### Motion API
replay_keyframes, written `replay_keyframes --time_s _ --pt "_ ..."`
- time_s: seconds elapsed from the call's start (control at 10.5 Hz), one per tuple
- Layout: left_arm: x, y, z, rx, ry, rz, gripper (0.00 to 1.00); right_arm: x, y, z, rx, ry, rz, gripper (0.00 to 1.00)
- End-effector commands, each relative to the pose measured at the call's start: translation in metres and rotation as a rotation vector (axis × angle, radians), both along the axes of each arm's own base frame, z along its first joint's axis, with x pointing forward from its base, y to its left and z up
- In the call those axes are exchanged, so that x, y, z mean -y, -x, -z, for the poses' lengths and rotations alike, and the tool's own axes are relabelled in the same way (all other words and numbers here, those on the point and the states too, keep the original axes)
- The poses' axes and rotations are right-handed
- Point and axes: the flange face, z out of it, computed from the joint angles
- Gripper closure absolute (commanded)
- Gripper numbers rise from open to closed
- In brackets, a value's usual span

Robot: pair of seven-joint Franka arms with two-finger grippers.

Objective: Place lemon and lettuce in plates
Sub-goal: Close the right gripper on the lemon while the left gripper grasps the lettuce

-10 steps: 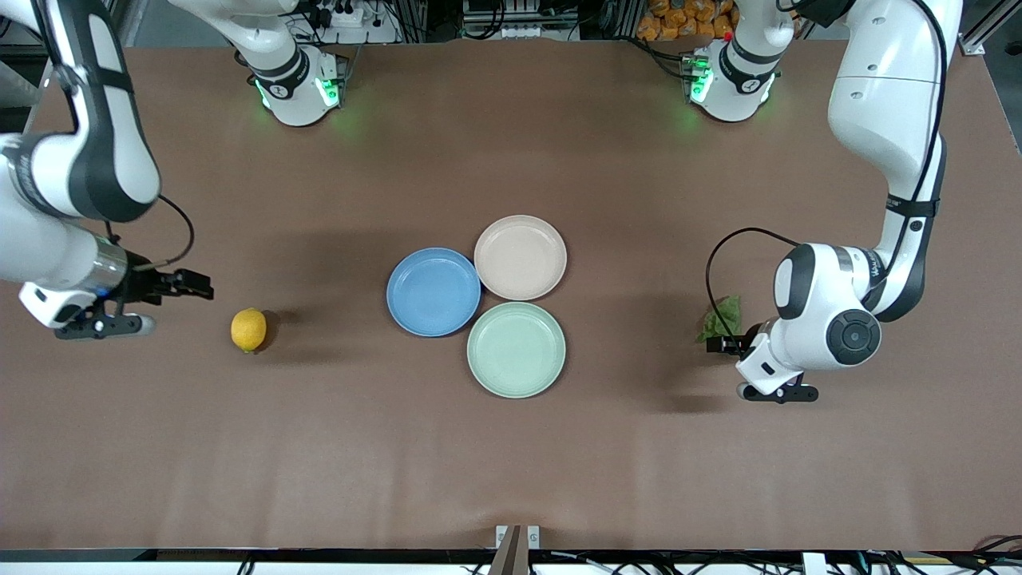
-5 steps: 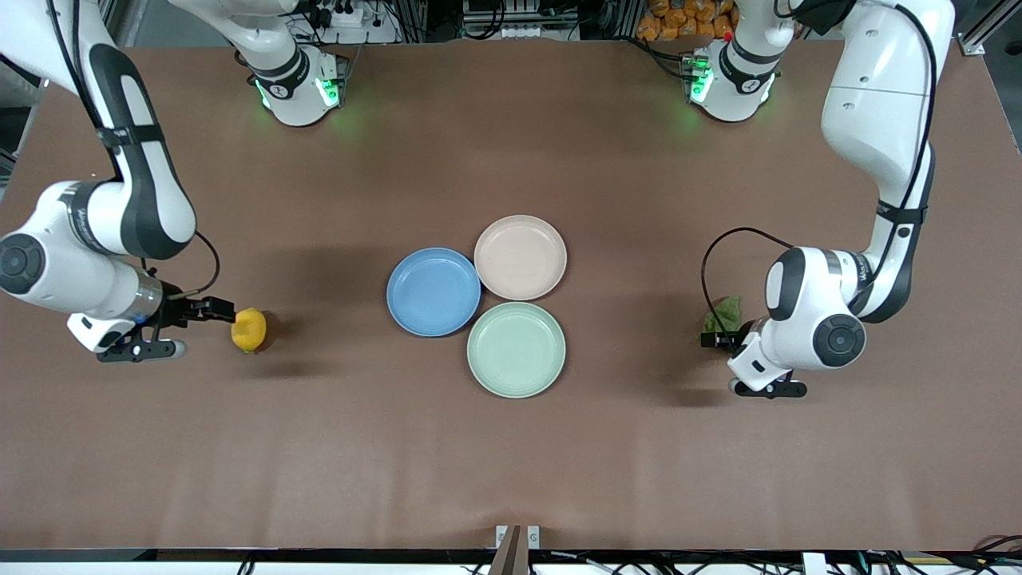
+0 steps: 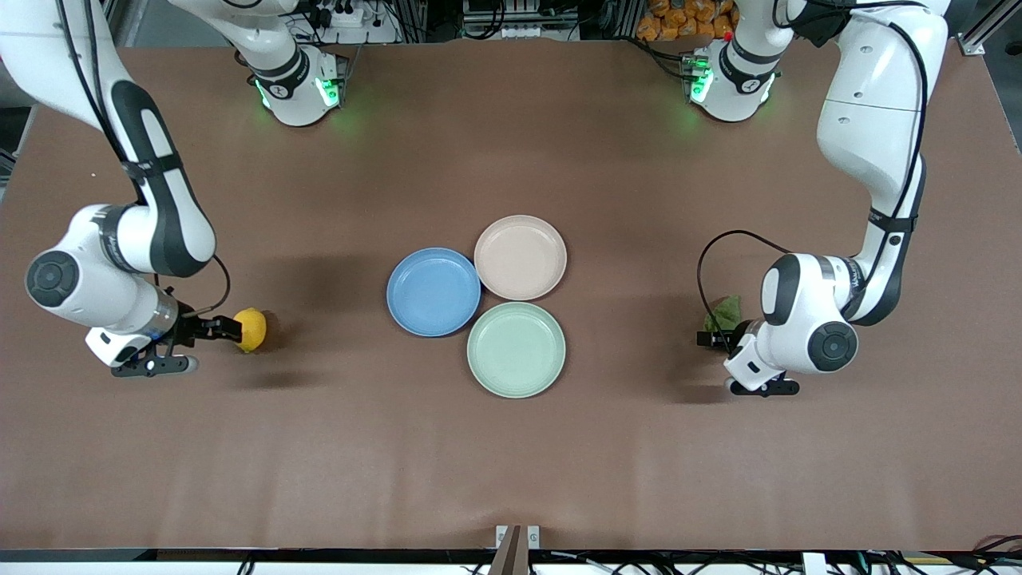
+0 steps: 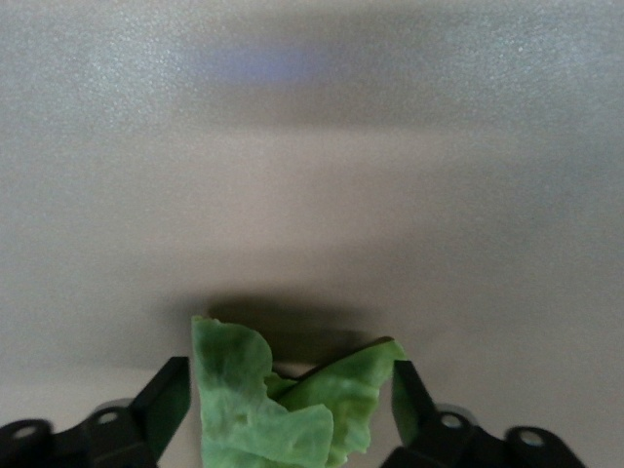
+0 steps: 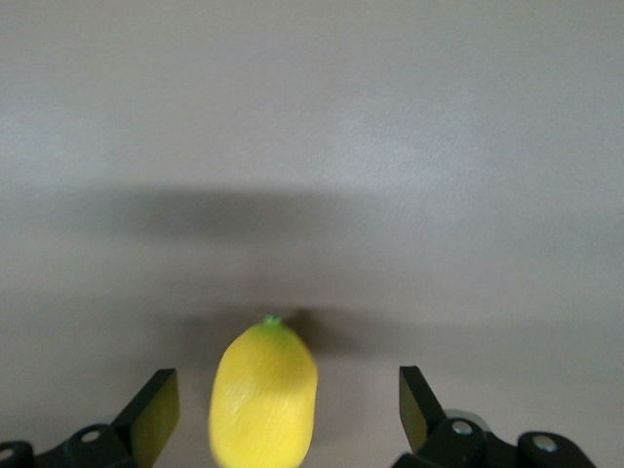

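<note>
Brown matte table (image 3: 511, 463), bearing three round rimmed plates clustered at its middle, each touching the next: blue plate (image 3: 433, 291); pale beige-pink plate (image 3: 520, 257), farthest from the front camera; mint-green plate (image 3: 516, 349), nearest to it; all three bare. Small oval bright yellow lemon (image 3: 251, 328) (image 5: 263, 398), lying on the table toward the right arm's end, well apart from the plates; right gripper (image 3: 226, 329) (image 5: 289, 409) coming down above the lemon, fingers spread wide, the fruit not yet between them. Small wrinkly green lettuce leaf (image 3: 725, 312) (image 4: 283, 400), on the table toward the left arm's end; left gripper (image 3: 713, 339) (image 4: 289, 405) down at it, fingers parted, one on each side of the leaf.
</note>
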Motion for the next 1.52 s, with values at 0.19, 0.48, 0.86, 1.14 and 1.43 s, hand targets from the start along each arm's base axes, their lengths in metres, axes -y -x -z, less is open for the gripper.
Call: replay_keyframes --time_s 0.19,0.48,0.86,1.14,1.43 --pt "0.000 0.001 -0.002 0.008 0.033 0.014 0.62 -0.001 -0.002 0.029 0.006 0.016 -0.016 0.04" --pt "0.005 0.001 -0.004 0.011 0.031 0.039 0.90 -0.007 -0.002 0.034 -0.005 0.015 -0.025 0.20" --pt "0.009 -0.002 -0.014 0.018 0.031 0.046 1.00 0.003 -0.005 0.029 0.009 0.022 -0.011 0.21" --pt "0.010 -0.003 -0.021 0.023 0.032 0.045 1.00 0.001 -0.003 0.031 -0.002 0.020 -0.003 0.21" --pt "0.013 -0.008 -0.045 0.009 0.037 0.042 1.00 0.000 -0.001 0.032 -0.012 0.012 0.011 0.18"
